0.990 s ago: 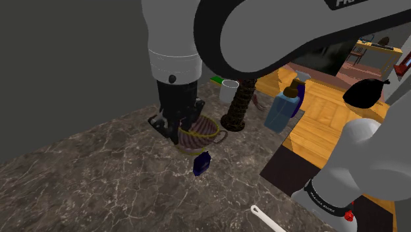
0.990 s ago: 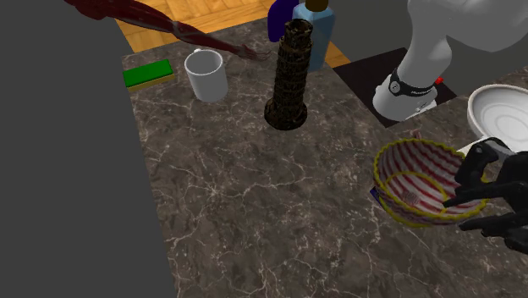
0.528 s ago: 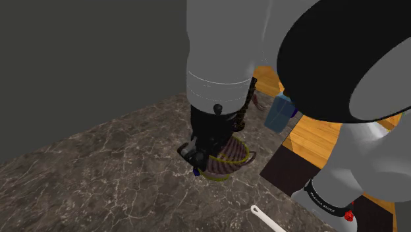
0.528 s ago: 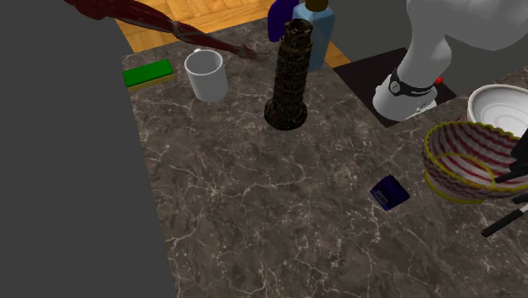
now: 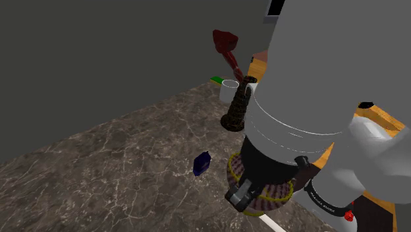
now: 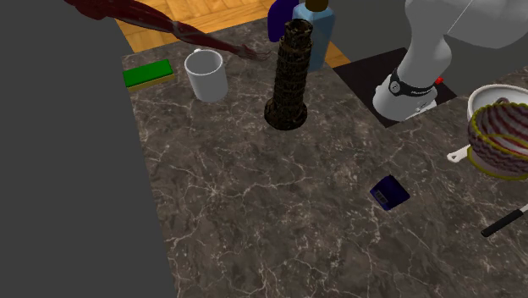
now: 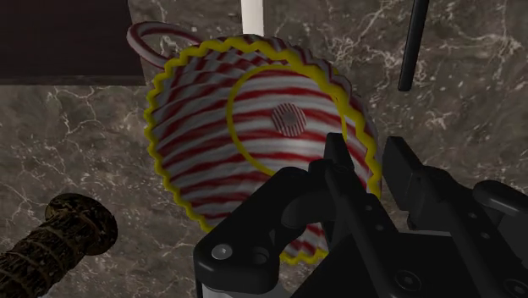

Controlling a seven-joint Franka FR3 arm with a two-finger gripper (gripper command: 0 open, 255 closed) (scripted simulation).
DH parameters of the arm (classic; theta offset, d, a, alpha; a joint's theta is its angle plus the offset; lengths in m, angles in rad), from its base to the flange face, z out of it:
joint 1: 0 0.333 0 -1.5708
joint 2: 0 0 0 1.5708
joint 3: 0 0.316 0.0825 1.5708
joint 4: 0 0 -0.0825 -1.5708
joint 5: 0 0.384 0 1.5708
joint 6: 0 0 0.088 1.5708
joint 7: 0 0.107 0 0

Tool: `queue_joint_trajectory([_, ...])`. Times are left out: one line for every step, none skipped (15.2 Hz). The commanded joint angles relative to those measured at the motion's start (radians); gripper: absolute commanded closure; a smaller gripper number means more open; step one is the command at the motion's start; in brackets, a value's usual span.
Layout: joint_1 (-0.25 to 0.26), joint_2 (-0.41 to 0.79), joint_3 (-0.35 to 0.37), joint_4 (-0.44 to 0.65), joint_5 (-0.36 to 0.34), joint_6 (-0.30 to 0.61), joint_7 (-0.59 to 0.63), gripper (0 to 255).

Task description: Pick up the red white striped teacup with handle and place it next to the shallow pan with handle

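The red-and-white striped teacup (image 7: pixel 254 127), with a wavy yellow rim and a loop handle (image 7: pixel 145 40), hangs tilted from my gripper (image 7: pixel 370 173). The black fingers (image 7: pixel 337 165) are shut on its rim. In the second exterior view the teacup (image 6: pixel 499 140) is at the right edge, overlapping the near side of the white shallow pan (image 6: pixel 484 100). The pan's white handle (image 6: pixel 457 155) pokes out beside the cup. In the shoulder view the teacup (image 5: pixel 276 196) peeks out under the arm's hand (image 5: pixel 247 192), close to the stand.
On the dark marble counter stand a dark tower-shaped piece (image 6: pixel 288 76), a white mug (image 6: pixel 206 74), a green sponge (image 6: pixel 148 74) and a small blue object (image 6: pixel 389 192). A black rod (image 6: pixel 505 222) lies near the cup. A grey wall (image 6: pixel 68 169) bounds the second exterior view's left.
The gripper has carried the cup away from the blue object, to the second exterior view's right and up to the pan. In the shoulder view it has swung toward the stand.
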Motion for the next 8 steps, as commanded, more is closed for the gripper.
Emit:
queue_joint_trajectory([0.033, -0.054, 0.010, -0.023, 0.031, -0.027, 0.026, 255])
queue_joint_trajectory([0.050, -0.076, 0.019, -0.033, 0.047, -0.037, 0.042, 255])
queue_joint_trajectory([0.067, -0.097, 0.028, -0.041, 0.062, -0.048, 0.058, 255])
queue_joint_trajectory([0.083, -0.118, 0.038, -0.049, 0.078, -0.058, 0.076, 255])
queue_joint_trajectory([0.100, -0.137, 0.048, -0.055, 0.093, -0.069, 0.094, 255])
queue_joint_trajectory([0.116, -0.156, 0.059, -0.060, 0.109, -0.080, 0.112, 255])
queue_joint_trajectory([0.132, -0.173, 0.070, -0.063, 0.124, -0.090, 0.132, 255])
queue_joint_trajectory([0.148, -0.189, 0.082, -0.066, 0.140, -0.101, 0.151, 255])
